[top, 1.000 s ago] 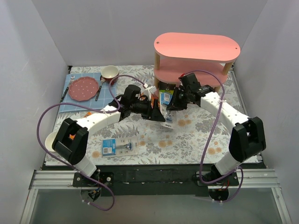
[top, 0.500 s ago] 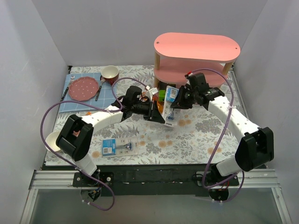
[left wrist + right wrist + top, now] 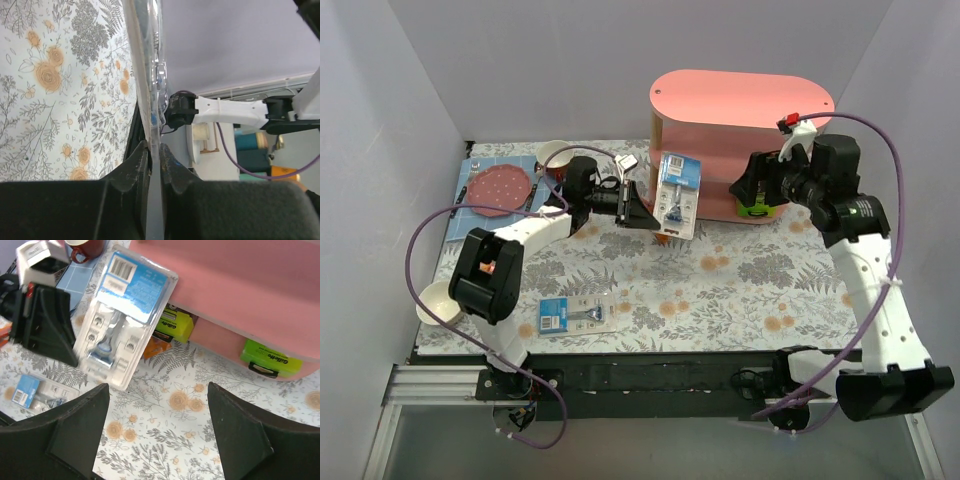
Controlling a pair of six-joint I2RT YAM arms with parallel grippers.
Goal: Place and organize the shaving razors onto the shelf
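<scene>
We record two arms bolted to the black base plate (image 3: 650, 375). The left arm (image 3: 535, 235) and right arm (image 3: 882, 300) have white rounded links joined by blocky black housings (image 3: 480, 292). A purple cable (image 3: 412, 275) loops up from the plate's left end; a second cable (image 3: 895, 160) rises from its right end. The left gripper (image 3: 154, 160) and right gripper (image 3: 157, 387) carry matte black wedge-shaped fingers (image 3: 235, 435). We note an orange package (image 3: 483, 270) on the table, partly hidden by the left arm, and a red tag (image 3: 786, 122) farthest from the plate.

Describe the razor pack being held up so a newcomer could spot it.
Start at the pink shelf; just off its left end, the left end effector pinches a clear blister pack by its edge. Unlike the other blister pack, lying flat on the floral table, this one is held in the air, blue-white card uppermost.
</scene>
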